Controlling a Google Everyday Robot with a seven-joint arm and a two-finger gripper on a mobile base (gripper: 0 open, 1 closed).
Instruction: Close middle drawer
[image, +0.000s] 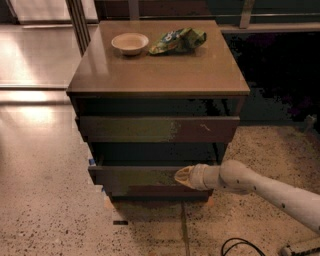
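Note:
The middle drawer (135, 176) is a dark brown wooden drawer with a plain low front; it stands out only slightly from the cabinet. My gripper (183, 177) comes in from the right on a white arm, and its pale tip presses against the right part of that drawer front. Above it sits the taller drawer front with pale scratch marks (157, 129).
The cabinet top (165, 75) carries a small pale bowl (130, 43) and a green snack bag (177, 40). A speckled floor surrounds the cabinet. A dark cable (240, 246) lies on the floor at the lower right.

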